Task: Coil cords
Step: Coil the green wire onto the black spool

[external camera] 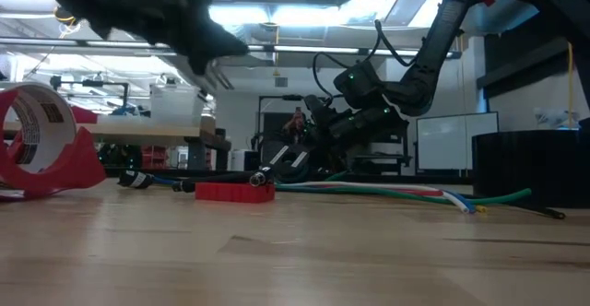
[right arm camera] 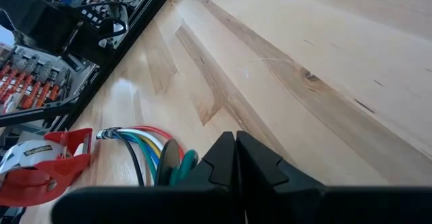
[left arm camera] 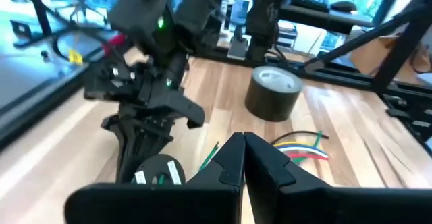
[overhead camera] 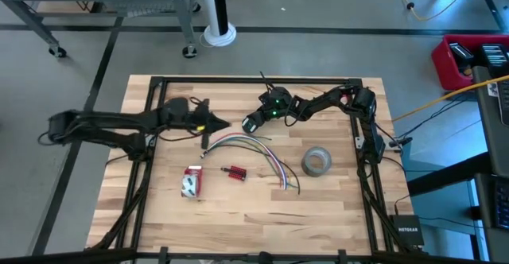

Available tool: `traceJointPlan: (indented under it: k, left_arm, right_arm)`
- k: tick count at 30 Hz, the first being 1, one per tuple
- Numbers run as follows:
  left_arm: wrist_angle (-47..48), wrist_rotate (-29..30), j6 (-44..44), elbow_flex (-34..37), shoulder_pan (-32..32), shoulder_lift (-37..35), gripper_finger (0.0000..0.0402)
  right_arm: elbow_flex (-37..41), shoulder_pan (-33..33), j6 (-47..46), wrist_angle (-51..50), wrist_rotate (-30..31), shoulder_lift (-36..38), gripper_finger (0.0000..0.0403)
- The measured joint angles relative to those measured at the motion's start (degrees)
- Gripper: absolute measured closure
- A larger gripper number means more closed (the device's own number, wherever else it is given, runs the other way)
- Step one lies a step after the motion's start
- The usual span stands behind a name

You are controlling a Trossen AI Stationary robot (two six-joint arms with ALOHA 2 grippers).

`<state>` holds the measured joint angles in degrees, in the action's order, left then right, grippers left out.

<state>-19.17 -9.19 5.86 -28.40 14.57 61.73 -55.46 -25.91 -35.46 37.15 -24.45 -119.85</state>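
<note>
The cords (overhead camera: 253,144) are a loose bunch of thin coloured and dark wires lying in an arc on the wooden table, from its middle toward the near right (external camera: 387,192). My right gripper (overhead camera: 249,126) is low over the far end of the arc, fingers shut (right arm camera: 235,146). A dark cord and a teal-green cord (right arm camera: 177,162) run right beside one of its fingers. My left gripper (overhead camera: 221,124) hangs above the table, left of the right gripper, and is shut on nothing (left arm camera: 244,150). My right gripper slants down from the table's far right, with its shut fingers right against the dark and teal-green cord ends (right arm camera: 177,162). The finger itself hides that spot, so I cannot tell whether it touches or holds them. The rest of the cords lie slack on the table.
A grey tape roll (overhead camera: 316,161) stands right of the cords. Near the front left lies a red tape dispenser (overhead camera: 191,182), and a small red part (overhead camera: 235,172) sits between it and the cords. A black frame (overhead camera: 238,80) rims the table.
</note>
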Motion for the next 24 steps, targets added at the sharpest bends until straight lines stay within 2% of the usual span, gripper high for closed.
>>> traceJointPlan:
  k: [4, 8, 12, 18, 20, 24]
  left_arm:
    - [5.4, 2.1, -2.1, 0.9, 0.0, -8.3, 0.0398]
    - [5.5, 4.9, -0.1, 7.2, 0.0, -16.4, 0.0398]
    - [-0.8, 5.3, 5.3, 15.2, 0.0, -23.1, 0.0398]
    - [-14.2, 5.2, 4.7, 25.3, -1.2, -29.4, 0.0398]
    - [-15.7, 5.2, 5.3, 27.7, -1.7, -30.7, 0.0398]
    - [-12.7, 5.2, 5.5, 27.8, -2.8, -31.8, 0.0398]
  right_arm:
    - [0.0, 0.0, 0.0, 0.0, 0.0, 0.0, 0.0384]
    - [0.0, 0.0, -0.1, 0.0, 0.0, 0.0, 0.0384]
    - [0.0, 0.0, -0.1, 0.0, 0.0, 0.0, 0.0384]
    - [0.0, 0.0, -0.2, 0.0, 0.0, 0.0, 0.0384]
    - [0.0, 0.0, -0.2, 0.0, 0.0, 0.0, 0.0384]
    - [0.0, 0.0, -0.3, 0.1, 0.0, 0.0, 0.0384]
